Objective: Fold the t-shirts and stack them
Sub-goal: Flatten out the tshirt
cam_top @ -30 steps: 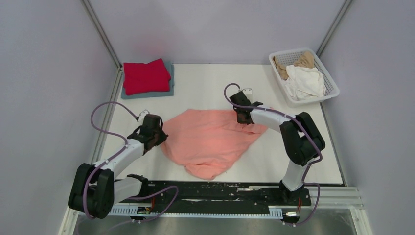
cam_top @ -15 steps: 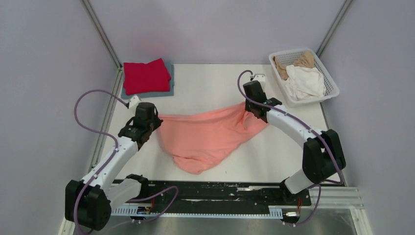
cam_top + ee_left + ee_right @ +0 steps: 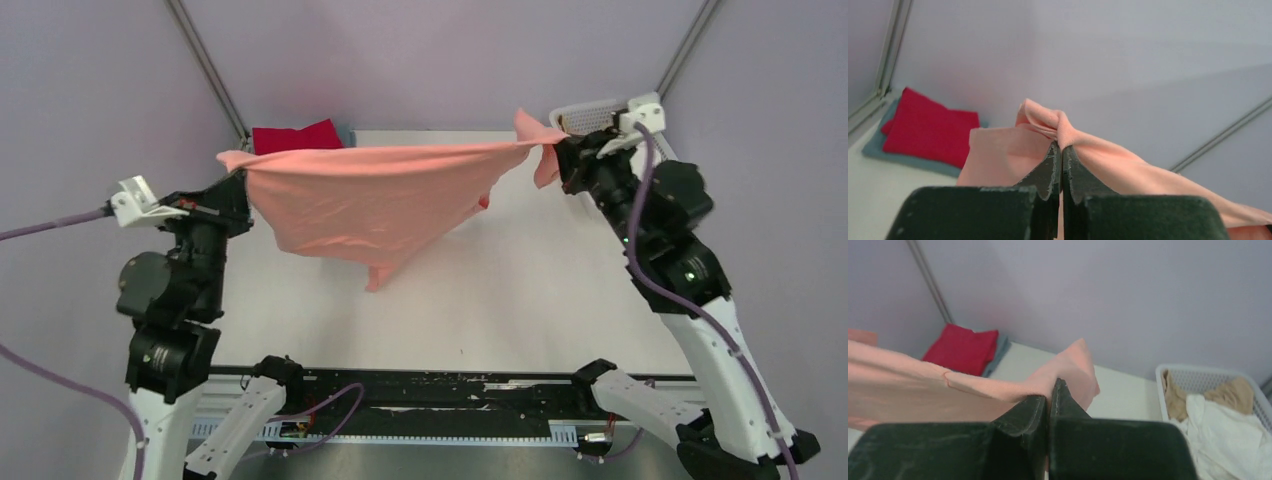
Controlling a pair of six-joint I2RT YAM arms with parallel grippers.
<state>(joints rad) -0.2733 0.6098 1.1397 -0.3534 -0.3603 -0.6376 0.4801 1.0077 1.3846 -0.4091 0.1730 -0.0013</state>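
High above the table (image 3: 540, 290), the salmon-pink shirt (image 3: 370, 195) hangs stretched between the two arms. Its top edge is pulled nearly straight and the rest droops in a loose triangle clear of the surface. The left gripper (image 3: 1061, 150) is fully closed on a bunched corner of the cloth. The right gripper (image 3: 1052, 386) is pinched tight on the opposite corner, with a small flap poking past its fingers.

The fabric looks light, thin and limp. It sags under its own weight and would probably slip from a slack grip, so corners or hems seem the best places to hold it.

At the far left corner, the folded red shirt (image 3: 297, 137) lies on the grey-blue shirt (image 3: 908, 159). The white shirt (image 3: 1228, 430) and tan shirt (image 3: 1233, 390) sit in the basket (image 3: 1198, 374).
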